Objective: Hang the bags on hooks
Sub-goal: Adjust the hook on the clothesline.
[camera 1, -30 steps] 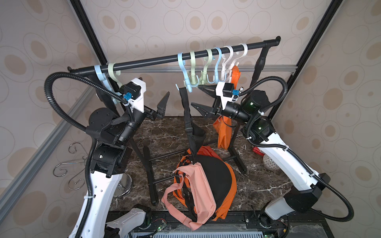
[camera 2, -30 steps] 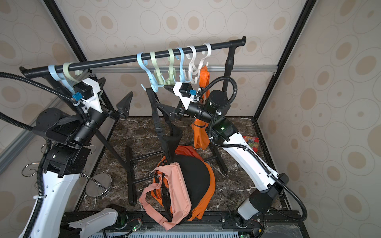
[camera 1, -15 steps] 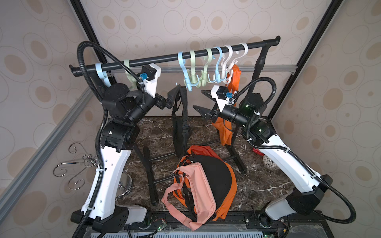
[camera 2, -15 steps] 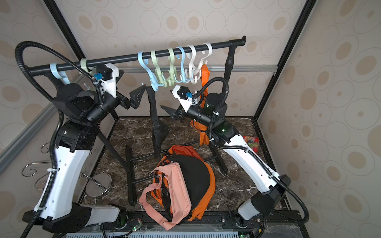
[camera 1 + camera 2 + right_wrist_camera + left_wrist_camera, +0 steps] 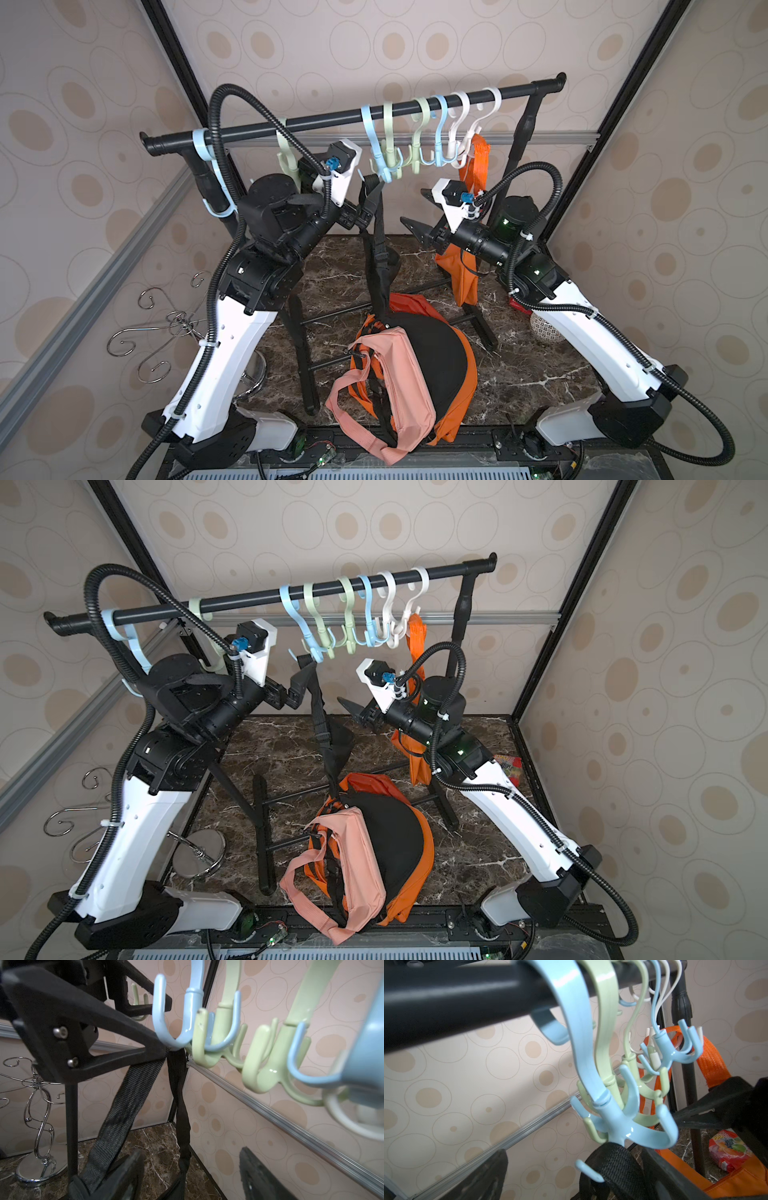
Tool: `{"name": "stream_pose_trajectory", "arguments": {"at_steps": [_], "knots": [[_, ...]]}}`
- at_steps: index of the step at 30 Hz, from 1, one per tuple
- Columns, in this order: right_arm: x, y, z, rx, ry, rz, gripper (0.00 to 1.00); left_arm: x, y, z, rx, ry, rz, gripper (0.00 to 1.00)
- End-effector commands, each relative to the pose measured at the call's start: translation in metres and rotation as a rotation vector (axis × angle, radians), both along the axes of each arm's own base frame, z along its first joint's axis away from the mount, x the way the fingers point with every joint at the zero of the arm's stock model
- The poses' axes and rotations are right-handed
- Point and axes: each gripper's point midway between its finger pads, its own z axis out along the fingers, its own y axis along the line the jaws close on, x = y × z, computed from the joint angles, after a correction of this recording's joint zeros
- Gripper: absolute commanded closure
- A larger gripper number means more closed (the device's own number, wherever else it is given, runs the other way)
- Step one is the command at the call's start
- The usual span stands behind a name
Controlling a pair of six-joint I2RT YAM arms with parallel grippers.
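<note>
Black-and-orange bag (image 5: 432, 357): body lies on the worktop (image 5: 519, 365) below the rail (image 5: 332, 119), with a pink bag (image 5: 395, 374) on top of it. Neither bag's contents can be seen.

Its black strap (image 5: 377, 232) rises to the blue hook (image 5: 604, 1109) on the rail. Cannot tell whether the loop sits on a prong.

Left pincer (image 5: 575, 1150): just under that hook, jaws spread wide, strap loop between them, not pinched.

Right pincer (image 5: 191, 1152): under the rail beside the hook, jaws apart, holding nothing.

Orange bag (image 5: 465, 266): hangs from the rail near the right arm.
</note>
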Motion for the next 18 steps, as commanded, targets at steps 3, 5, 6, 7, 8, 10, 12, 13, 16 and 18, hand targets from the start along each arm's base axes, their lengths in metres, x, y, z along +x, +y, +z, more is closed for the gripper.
{"name": "stream_pose_trajectory", "arguments": {"at_steps": [3,5,6,7,8,10,12,13,16,18], "knots": [[-0.008,-0.013,0.003,0.005,-0.03,-0.034,0.26,0.019,0.007,-0.124,0.193,0.289,0.128,0.0],[-0.009,-0.014,-0.001,-0.001,-0.029,-0.035,0.26,0.015,0.014,-0.124,0.175,0.257,0.156,0.0],[-0.009,-0.013,-0.003,-0.004,-0.026,-0.031,0.26,0.012,0.017,-0.123,0.165,0.241,0.164,0.0],[-0.01,-0.013,-0.005,-0.008,-0.022,-0.028,0.26,0.01,0.02,-0.12,0.156,0.22,0.178,0.0],[-0.01,-0.013,-0.006,-0.008,-0.019,-0.027,0.26,0.008,0.024,-0.12,0.157,0.207,0.194,0.0],[-0.011,-0.013,-0.007,-0.004,-0.013,-0.023,0.26,0.007,0.031,-0.116,0.161,0.186,0.235,0.0],[-0.012,-0.013,-0.008,0.007,-0.009,-0.016,0.25,0.004,0.036,-0.11,0.169,0.158,0.249,0.0],[-0.013,-0.013,-0.009,0.011,-0.004,-0.014,0.26,0.002,0.037,-0.107,0.174,0.143,0.252,0.0],[-0.013,-0.014,-0.01,0.027,0.003,-0.018,0.26,-0.006,0.04,-0.093,0.178,0.09,0.238,0.0],[-0.012,-0.015,-0.013,0.035,0.009,-0.024,0.26,-0.011,0.038,-0.083,0.186,0.063,0.22,0.0]]}}
